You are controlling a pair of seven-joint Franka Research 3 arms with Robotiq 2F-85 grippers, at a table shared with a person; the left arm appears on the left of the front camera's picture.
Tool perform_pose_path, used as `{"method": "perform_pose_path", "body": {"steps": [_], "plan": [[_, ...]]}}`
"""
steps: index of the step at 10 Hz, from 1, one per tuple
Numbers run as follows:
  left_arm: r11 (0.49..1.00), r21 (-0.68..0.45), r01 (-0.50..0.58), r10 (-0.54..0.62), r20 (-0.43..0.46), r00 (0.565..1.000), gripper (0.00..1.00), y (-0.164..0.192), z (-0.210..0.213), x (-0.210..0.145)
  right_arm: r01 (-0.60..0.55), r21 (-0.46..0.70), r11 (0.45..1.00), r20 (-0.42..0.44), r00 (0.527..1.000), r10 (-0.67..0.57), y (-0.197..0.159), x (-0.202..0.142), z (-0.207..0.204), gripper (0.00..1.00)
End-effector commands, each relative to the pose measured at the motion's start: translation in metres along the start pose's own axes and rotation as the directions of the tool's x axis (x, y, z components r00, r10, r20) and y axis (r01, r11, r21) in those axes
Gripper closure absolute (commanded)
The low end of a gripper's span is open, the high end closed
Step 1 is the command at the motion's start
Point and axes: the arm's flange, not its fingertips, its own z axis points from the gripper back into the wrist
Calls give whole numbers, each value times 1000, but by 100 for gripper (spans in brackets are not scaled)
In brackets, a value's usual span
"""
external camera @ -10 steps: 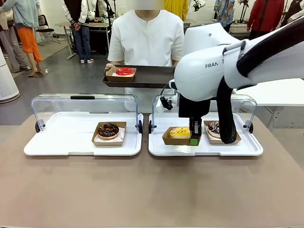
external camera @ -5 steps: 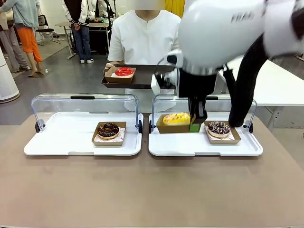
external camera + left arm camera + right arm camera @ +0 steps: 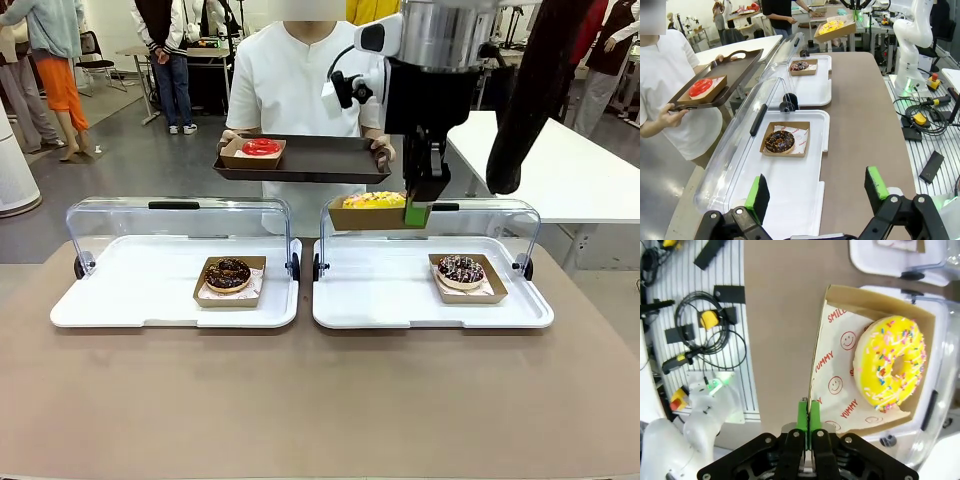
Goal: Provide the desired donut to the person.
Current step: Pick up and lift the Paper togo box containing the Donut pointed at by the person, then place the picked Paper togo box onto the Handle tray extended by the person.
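Observation:
The yellow sprinkled donut [image 3: 373,200] lies in a brown cardboard box [image 3: 368,217] that hangs in the air above the right white tray [image 3: 380,300]. My right gripper [image 3: 417,212] is shut on the box's right edge. In the right wrist view the green pads [image 3: 802,415] pinch the box wall [image 3: 819,365], with the yellow donut [image 3: 890,362] to the right. Behind it the person [image 3: 305,85] holds a dark serving tray [image 3: 320,160] carrying a red donut [image 3: 262,148]. My left gripper [image 3: 816,187] is open off to the left of the left white tray [image 3: 790,195], holding nothing.
A chocolate donut [image 3: 228,273] in its box sits on the left white tray [image 3: 130,290]. A sprinkled chocolate donut [image 3: 461,268] sits at the right of the right tray. Both trays have clear lids [image 3: 180,215] raised at the back. The near tabletop [image 3: 320,400] is bare.
My right gripper has lifted the yellow donut's box off the right tray and carried it up and away toward the person's dark tray.

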Motion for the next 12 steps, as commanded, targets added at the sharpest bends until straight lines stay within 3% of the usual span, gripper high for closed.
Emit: {"method": "perform_pose_path", "body": {"steps": [1,12], "plan": [[1000,6,6,-6,8,1000,0,-1,1,1,17,-13,1000,-22,1000,-18,5,1,-2,100],[1000,6,6,-6,8,1000,0,-1,1,1,17,-13,1000,-22,1000,-18,5,1,-2,100]]}}
